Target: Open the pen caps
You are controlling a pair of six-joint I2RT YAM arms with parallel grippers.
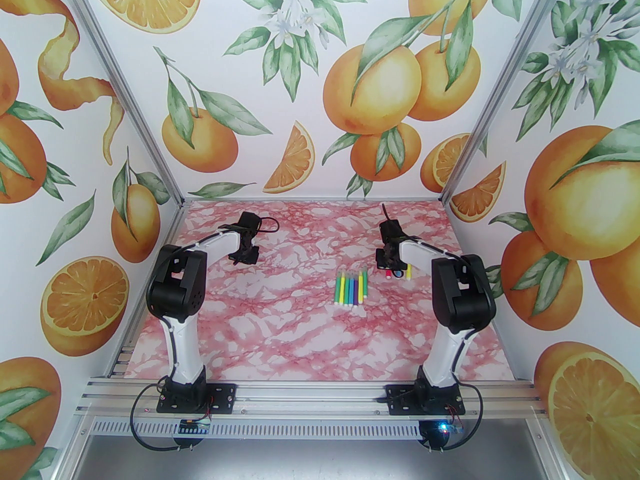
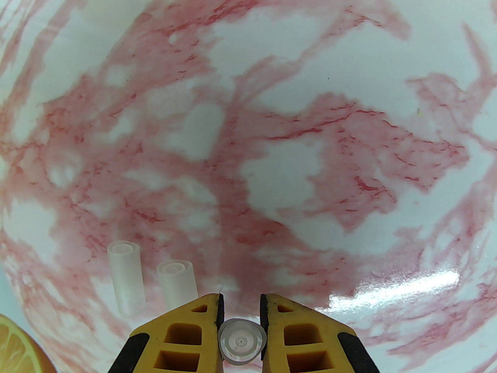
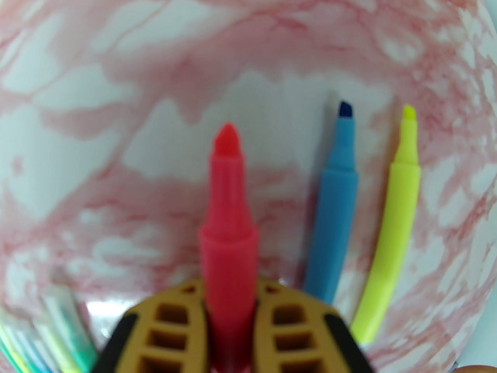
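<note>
Surveying the pink-and-white marbled tabletop (image 1: 300, 338): task looks part done.

Row of slim coloured markers (image 1: 352, 288) lies side by side just left of the right gripper (image 3: 231, 290). In the right wrist view their far ends look capped in clear plastic, though blurred. Roughly 6 in the row, count uncertain. These look like the ones left to open.

Right gripper: jaws clamped on a red plastic marker (image 3: 227, 208), felt tip bare and pointing away from the fingers. On the table just right of it lies a blue plastic marker (image 3: 337, 200), and beyond that a yellow plastic marker (image 3: 398, 223), both tips bare. So 3 opened.

Left gripper (image 2: 240, 303), well apart from the pens: jaws nearly closed, pinching a short translucent plastic cap (image 2: 241, 342), seen end-on between the pads. Ahead and left of its fingers, 2 loose translucent caps (image 2: 126, 282) (image 2: 176, 284) lie on the table, near each other but apart.

Judgement: 3 caps off, 2 set down, 1 not yet released. Red marker not yet laid beside the blue.
</note>
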